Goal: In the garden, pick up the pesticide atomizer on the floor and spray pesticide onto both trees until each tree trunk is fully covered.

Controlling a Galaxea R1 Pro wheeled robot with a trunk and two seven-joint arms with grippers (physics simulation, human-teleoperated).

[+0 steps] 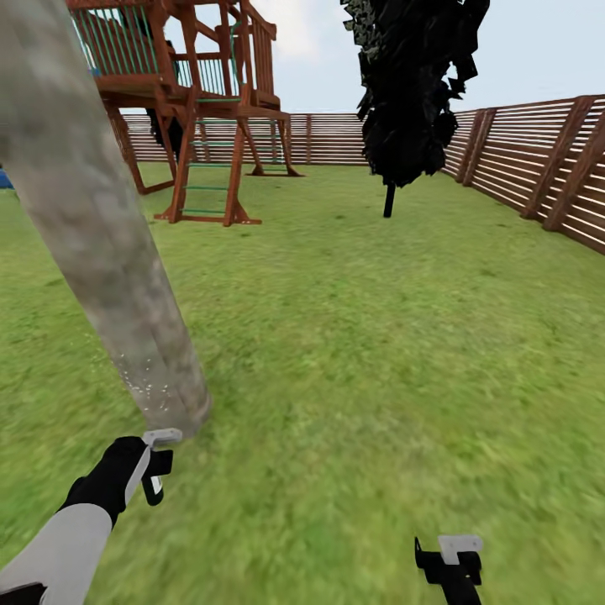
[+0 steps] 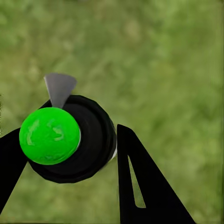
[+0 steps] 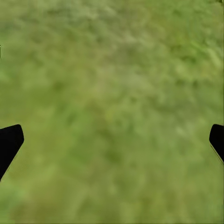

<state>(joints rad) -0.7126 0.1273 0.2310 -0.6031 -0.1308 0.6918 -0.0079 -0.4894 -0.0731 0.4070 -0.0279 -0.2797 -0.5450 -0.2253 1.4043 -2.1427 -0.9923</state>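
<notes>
Green lawn (image 1: 378, 353) is spreading across the whole garden, and a reddish-brown slatted fence (image 1: 538, 160) is ringing it behind and to the side of the tree trunk. Pale sky is showing above the fence.

Leaning across the head view, the pale grey-brown tree trunk (image 1: 92, 218) is meeting the grass just beyond the left claw (image 1: 155, 470). Fine white specks of pesticide (image 1: 143, 382) are dotting the bark near the trunk's base. Behind the trunk, a reddish wooden play tower (image 1: 193, 92) with green rungs is standing on the lawn. Farther from the trunk, toward the fence, a near-black narrow tree (image 1: 412, 92) is rising on a thin dark stem.

The left claw is sitting low, just short of the trunk's base, with a pale grey bracket on top. In the left wrist view its two black fingers (image 2: 140, 186) are pinching the pesticide atomizer (image 2: 74, 140), which is showing as a dark round body with a bright green cap and a small grey nozzle over blurred grass.

The right claw (image 1: 449, 567) is hanging over open grass, well apart from the trunk. In the right wrist view its dark fingertips (image 3: 9, 142) are standing spread wide, with grass between them.
</notes>
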